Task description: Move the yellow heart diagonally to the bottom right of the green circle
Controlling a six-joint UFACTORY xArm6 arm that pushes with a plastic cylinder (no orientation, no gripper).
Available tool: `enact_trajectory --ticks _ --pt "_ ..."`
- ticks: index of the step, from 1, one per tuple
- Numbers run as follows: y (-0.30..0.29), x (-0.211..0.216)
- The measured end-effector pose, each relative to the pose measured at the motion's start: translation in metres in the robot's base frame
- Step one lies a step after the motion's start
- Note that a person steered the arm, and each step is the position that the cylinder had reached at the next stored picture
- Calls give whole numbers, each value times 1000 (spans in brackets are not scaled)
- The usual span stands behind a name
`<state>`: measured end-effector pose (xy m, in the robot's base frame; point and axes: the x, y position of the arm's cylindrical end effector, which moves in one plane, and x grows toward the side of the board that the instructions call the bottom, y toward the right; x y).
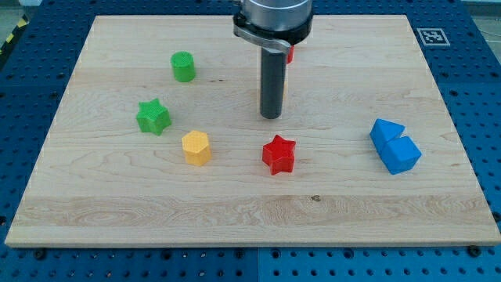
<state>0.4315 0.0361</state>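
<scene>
Near the middle of the tabletop, my tip rests on bare wood, touching no block. As an end effector it is only a plain rod, with nothing to open or close, so it holds nothing and can only push. Just below it lies the red star, close but apart. A small red piece peeks out behind the rod, mostly hidden. Further toward the view's left sits the yellow block, which I take to be the task's heart, though its shape reads more like a hexagon. It already lies below and slightly right of the green circle, with the green star between them on the left. I judge my tip stands right of the yellow block. Well off at the right are 2 blue blocks.
</scene>
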Motion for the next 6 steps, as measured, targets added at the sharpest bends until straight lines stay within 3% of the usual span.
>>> enact_trajectory --ticks 2,6 --pt "28 -46" --pt "-58 -41"
